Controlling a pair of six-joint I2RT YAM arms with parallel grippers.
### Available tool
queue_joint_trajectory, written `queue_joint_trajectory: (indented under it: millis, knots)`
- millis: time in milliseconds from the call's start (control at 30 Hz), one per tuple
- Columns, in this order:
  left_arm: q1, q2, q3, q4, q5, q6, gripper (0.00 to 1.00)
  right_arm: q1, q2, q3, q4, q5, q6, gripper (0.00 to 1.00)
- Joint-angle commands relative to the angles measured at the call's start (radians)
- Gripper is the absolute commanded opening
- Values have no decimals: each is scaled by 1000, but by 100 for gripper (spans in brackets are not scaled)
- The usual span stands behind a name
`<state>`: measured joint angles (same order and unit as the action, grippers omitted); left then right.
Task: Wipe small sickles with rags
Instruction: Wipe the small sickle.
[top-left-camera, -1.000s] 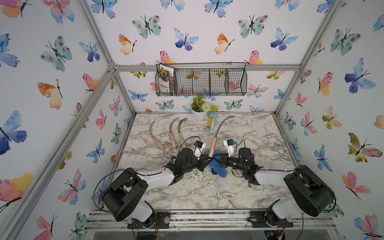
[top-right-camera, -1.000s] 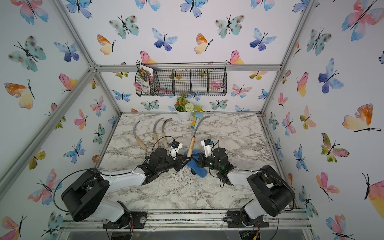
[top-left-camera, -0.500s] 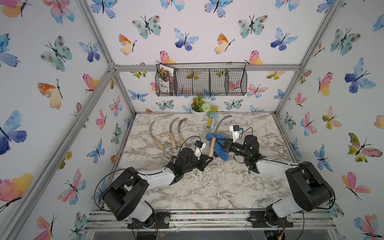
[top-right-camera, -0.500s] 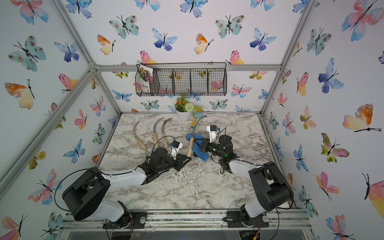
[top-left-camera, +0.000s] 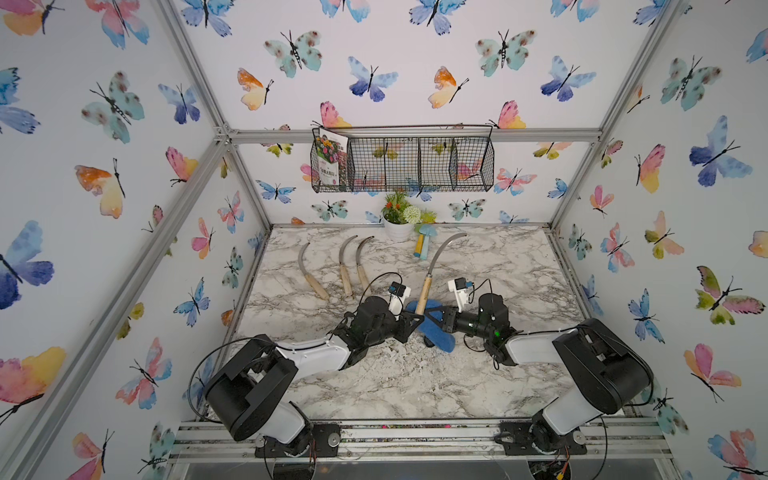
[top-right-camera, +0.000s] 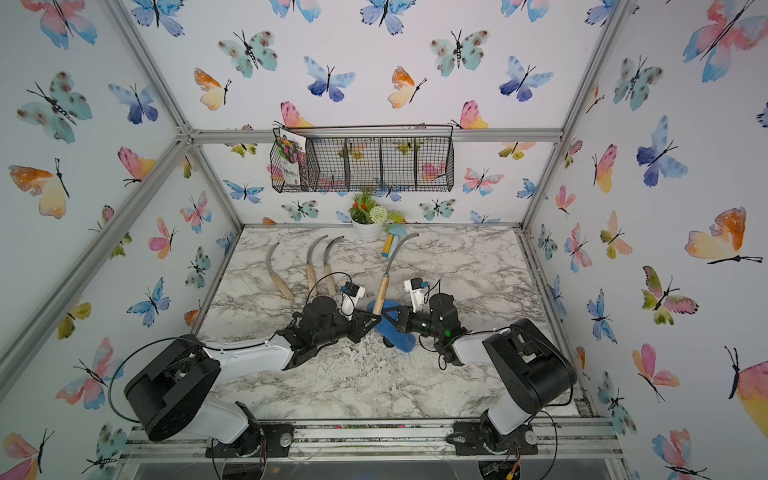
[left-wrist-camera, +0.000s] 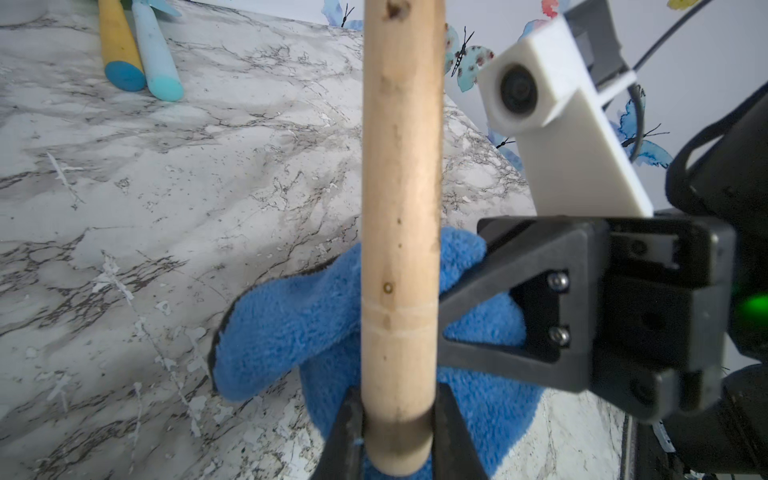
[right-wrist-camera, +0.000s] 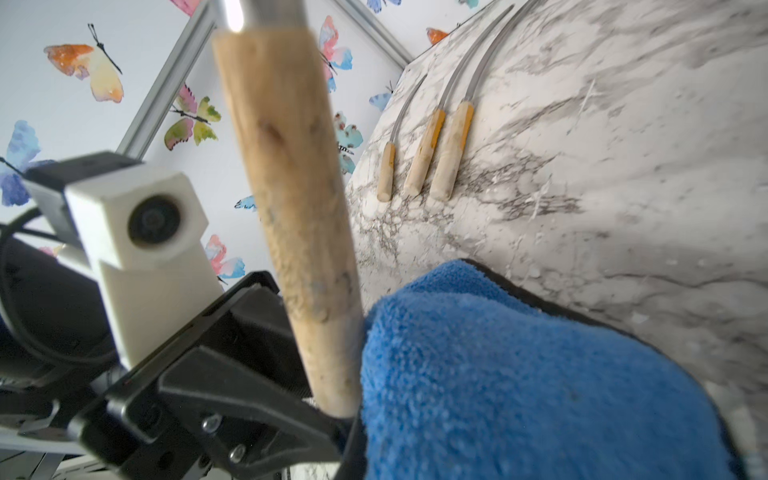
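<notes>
The left gripper (left-wrist-camera: 397, 432) was clamped tight on the butt end of one sickle (top-left-camera: 424, 286). It held the tool up over the middle of the table (top-left-camera: 519, 266), with the blade curving toward the far edge. The right gripper (top-left-camera: 436, 321) was closed on the blue rag (right-wrist-camera: 519, 374), which pressed against the lower part of the wooden handle (a black-edged fold drooped below it). The other three sickles (top-left-camera: 345, 272) lay side by side near the far left corner, the nearest one's handle end close by the left arm.
</notes>
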<state>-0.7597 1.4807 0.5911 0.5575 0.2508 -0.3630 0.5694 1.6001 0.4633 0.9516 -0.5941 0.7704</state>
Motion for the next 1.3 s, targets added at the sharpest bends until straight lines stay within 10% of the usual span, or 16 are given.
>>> queue_joint_trajectory:
  millis: [0, 833, 1267]
  knots:
    - [-3, 5, 19, 1, -28, 18, 0, 27, -12, -11, 91, -10, 13, 2]
    - [-2, 14, 28, -8, -12, 20, 0, -73, -164, 222, -221, 39, -103, 2]
    - [-3, 0, 18, 1, -16, 15, 0, 20, -123, -29, 3, 2, -13, 2]
